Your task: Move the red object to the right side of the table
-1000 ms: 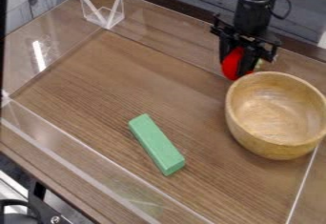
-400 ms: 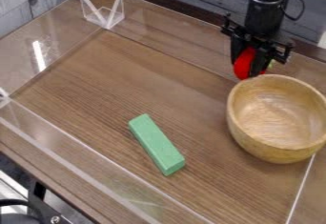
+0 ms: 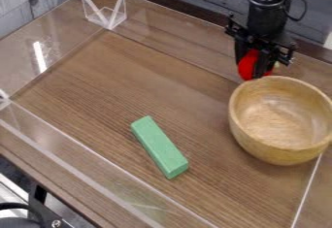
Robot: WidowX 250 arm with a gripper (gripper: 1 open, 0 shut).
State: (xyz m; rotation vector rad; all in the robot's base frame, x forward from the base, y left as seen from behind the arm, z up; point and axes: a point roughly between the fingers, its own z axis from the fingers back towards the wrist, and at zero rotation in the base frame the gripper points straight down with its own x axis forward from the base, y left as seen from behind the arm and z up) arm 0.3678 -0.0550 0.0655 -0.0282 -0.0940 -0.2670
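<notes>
- The red object (image 3: 247, 65), a small rounded bright-red toy strawberry, is seen at the far right of the brown wood-grain worktop (image 3: 104, 86), just beyond the rim of the round pale wooden bowl (image 3: 281, 116), with the black gripper (image 3: 259, 61) pointing straight down over it.
- The jaws are closed on the red object from either side; whether the toy rests on the wood or is carried just above it cannot be told from this angle.
- A rounded, smooth toy is judged likely to roll if it is let go from any height; it could be sent against the bowl or towards the low clear acrylic wall (image 3: 309, 201).
- The bowl stands very near the jaws, so a sideways shift towards the camera could knock its rim, push it along the worktop, or drop the toy inside, which would probably not count as on the table.
- If the jaws are opened only partly, the toy may cling to one finger and be dragged off its spot as the arm is raised.
- The flat green rectangular block (image 3: 158, 146) lies well apart, near the middle, and is judged out of harm's way.
</notes>
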